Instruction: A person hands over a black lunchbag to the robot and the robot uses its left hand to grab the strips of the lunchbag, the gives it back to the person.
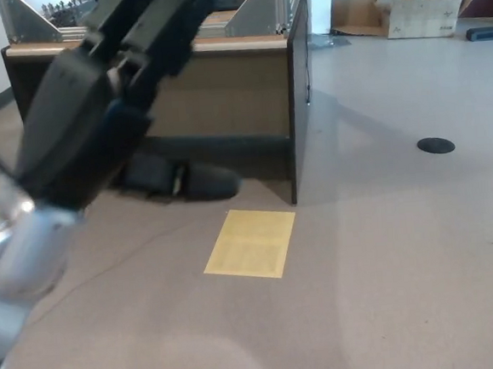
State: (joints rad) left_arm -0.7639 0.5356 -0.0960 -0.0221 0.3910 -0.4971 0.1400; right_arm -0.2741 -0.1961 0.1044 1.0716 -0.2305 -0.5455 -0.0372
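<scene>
Left hand [115, 84] fills the upper left of the frame, black and motion-blurred, silver forearm running off the lower left edge. Its fingers are open; can't tell if they are grasping anything: too smeared. Right hand not visible. Black lunchbag: not clearly in frame. The dark elongated lump [178, 180] at its lower edge is part of the hand, not the bag or its strips. No person visible.

Risk: if the person doesn't have the bag, the give-back fails, likely from a loose hold on the strips during a fast swing.

Room: grey floor [388, 250], dark-sided desk [248, 90] upper centre, yellow sheet [251, 243] on the floor centre, cardboard box [421, 10] upper right, small dark floor disc [436, 145] right.
</scene>
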